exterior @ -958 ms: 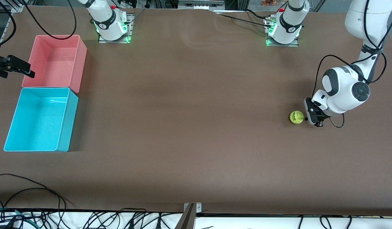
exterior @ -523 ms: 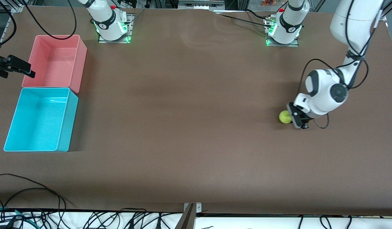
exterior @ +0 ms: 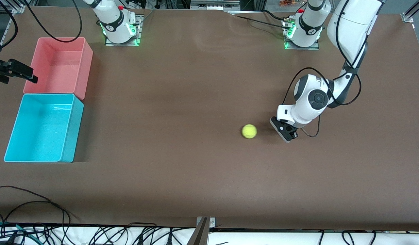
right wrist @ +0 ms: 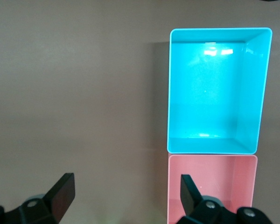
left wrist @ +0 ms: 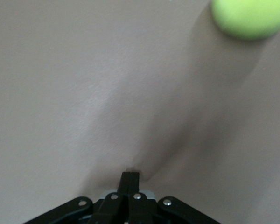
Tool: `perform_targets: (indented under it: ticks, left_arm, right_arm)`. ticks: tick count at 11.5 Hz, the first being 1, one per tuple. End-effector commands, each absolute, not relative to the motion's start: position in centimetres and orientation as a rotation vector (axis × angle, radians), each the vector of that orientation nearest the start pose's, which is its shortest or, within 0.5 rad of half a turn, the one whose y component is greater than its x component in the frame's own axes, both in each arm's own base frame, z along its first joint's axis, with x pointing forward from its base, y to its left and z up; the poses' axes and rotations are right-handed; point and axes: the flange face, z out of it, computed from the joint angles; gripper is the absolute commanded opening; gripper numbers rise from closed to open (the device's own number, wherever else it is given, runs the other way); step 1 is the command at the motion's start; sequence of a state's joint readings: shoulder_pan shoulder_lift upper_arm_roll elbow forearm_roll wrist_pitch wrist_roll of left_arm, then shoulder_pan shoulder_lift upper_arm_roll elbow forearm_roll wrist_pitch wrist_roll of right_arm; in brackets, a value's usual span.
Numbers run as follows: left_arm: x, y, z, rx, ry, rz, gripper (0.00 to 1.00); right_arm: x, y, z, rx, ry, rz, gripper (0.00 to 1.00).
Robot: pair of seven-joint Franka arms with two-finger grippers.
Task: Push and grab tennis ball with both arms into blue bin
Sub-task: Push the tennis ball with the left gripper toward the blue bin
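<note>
Left gripper (exterior: 287,133), fingers pressed together for pushing, sitting low beside the fuzzy yellow-green tennis ball (exterior: 249,131) on the brown table (exterior: 196,170), well apart from the cyan-blue plastic bin (exterior: 67,136). Right gripper (right wrist: 126,198), spread wide, waiting near that bin to receive.

We count 1 tennis ball (exterior: 249,131) on the table (exterior: 196,163). 2 bins: 1 blue bin (exterior: 73,129) & 1 pink bin (exterior: 85,68). 2 arms w/ 2 grippers: left gripper (exterior: 286,132), right gripper (exterior: 12,71). 2 arm bases w/ green lights: 1 right-arm base (exterior: 120,32), 1 left-arm base (exterior: 303,35). Loose cables (exterior: 32,211) at the camera's edge: too tangled for us to count.
</note>
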State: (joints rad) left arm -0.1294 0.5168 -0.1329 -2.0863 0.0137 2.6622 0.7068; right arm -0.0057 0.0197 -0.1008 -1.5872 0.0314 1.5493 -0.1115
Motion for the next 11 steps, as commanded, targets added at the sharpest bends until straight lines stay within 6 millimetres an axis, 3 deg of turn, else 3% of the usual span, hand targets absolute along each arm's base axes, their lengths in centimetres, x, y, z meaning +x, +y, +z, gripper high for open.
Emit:
perform_targets:
  ticks: [1, 5, 9, 10, 11]
  left_arm:
    - [58.1, -12.0, 19.8, -2.771, 1.514, -0.081, 0.00]
    - [57.4, -9.6, 25.8, -2.754, 1.529, 0.000, 0.00]
    - [55.7, -7.4, 33.7, -2.754, 1.465, 0.008, 0.00]
    - [55.1, -6.3, 35.6, -2.763, 1.441, 0.029, 0.15]
    - [54.6, -5.1, 36.9, -2.779, 1.414, 0.064, 0.99]
  right_arm:
    - [55.4, -5.5, 60.9, -3.087, -0.015, 0.081, 1.00]
    - [55.5, -5.0, 60.6, -3.088, -0.029, 0.091, 1.00]
    - [57.2, -0.8, 58.7, -3.098, -0.126, 0.098, 1.00]
    - [57.6, -0.1, 58.3, -3.101, -0.162, 0.103, 1.00]
    - [57.4, -0.1, 58.3, -3.101, -0.150, 0.111, 1.00]
